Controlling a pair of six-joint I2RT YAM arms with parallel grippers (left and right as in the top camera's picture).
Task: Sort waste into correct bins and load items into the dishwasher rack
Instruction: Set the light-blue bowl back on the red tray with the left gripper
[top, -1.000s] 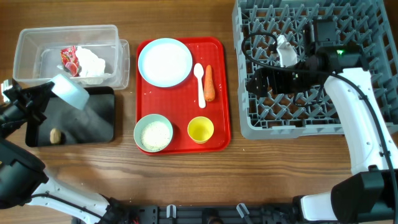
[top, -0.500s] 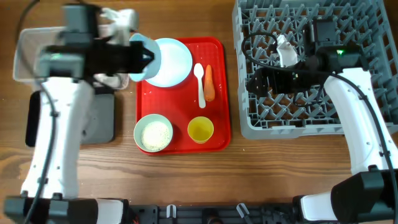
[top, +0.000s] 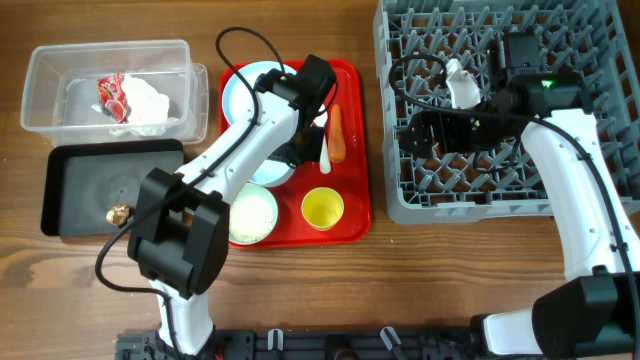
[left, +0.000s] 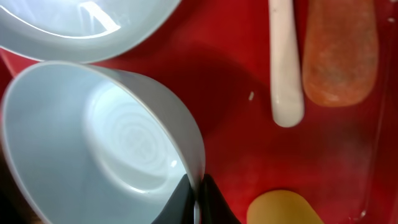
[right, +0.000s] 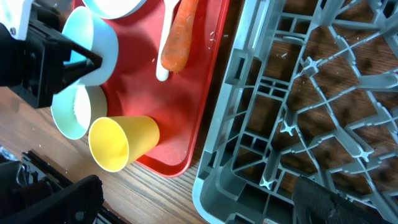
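Note:
My left gripper (top: 297, 155) is shut on the rim of the pale blue bowl (top: 272, 172), held just above the red tray; the left wrist view shows the fingers (left: 196, 199) pinching the empty bowl (left: 106, 143). The blue plate (top: 250, 85), white spoon (left: 286, 68), carrot (top: 337, 135), yellow cup (top: 322, 208) and the green bowl of rice (top: 250, 215) are on the red tray. The wrapper with tissue (top: 125, 100) lies in the clear tub (top: 45, 75). The brown lump (top: 118, 213) lies in the black tray (top: 70, 190). My right gripper (top: 420, 130) is open and empty over the grey rack (top: 500, 180).
The red tray (top: 355, 190) sits between the bins and the rack. In the right wrist view the rack's near corner (right: 236, 155) stands close to the red tray's edge (right: 168, 106), with the yellow cup (right: 121, 143) standing upright.
My left arm has swung right with the blue bowl, from over the black tray to over the red tray. The right arm has not moved.

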